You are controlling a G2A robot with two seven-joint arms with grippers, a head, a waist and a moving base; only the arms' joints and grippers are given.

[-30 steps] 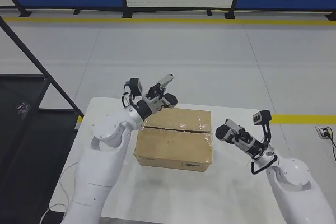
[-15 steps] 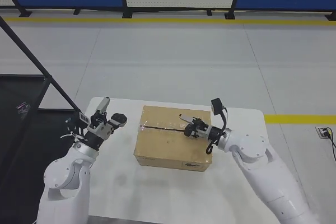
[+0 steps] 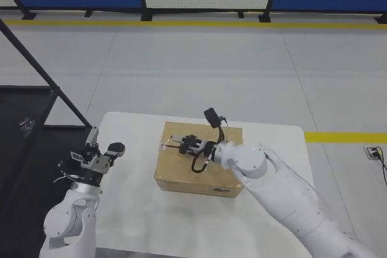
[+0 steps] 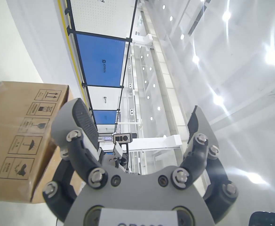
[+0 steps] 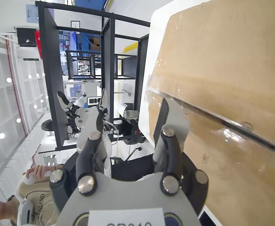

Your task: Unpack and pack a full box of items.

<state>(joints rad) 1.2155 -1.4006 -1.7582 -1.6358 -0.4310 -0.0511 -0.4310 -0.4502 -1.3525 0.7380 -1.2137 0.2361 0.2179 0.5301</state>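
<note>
A brown cardboard box [image 3: 200, 169] stands shut in the middle of the white table [image 3: 135, 206], its top flaps sealed with clear tape along the seam [image 5: 233, 125]. My right gripper [image 3: 170, 143] is stretched across the box top to the seam's left end. It is open [image 5: 133, 106], with one finger [image 5: 163, 111] lying on the taped cardboard [image 5: 222, 59]. My left gripper [image 3: 104, 153] hangs open at the table's left edge, well away from the box. In the left wrist view it [image 4: 139, 118] holds nothing, and the box's printed side [image 4: 22, 137] is beside it.
A black metal rack [image 3: 26, 129] stands close to the table's left side, near the left arm. A yellow line [image 3: 355, 137] marks the floor on the right. The table's front half [image 3: 200, 226] is bare.
My right gripper has swept leftwards over the box top along the seam, from the right side to the left end. My left arm has drawn back from the box to the table's left edge.
</note>
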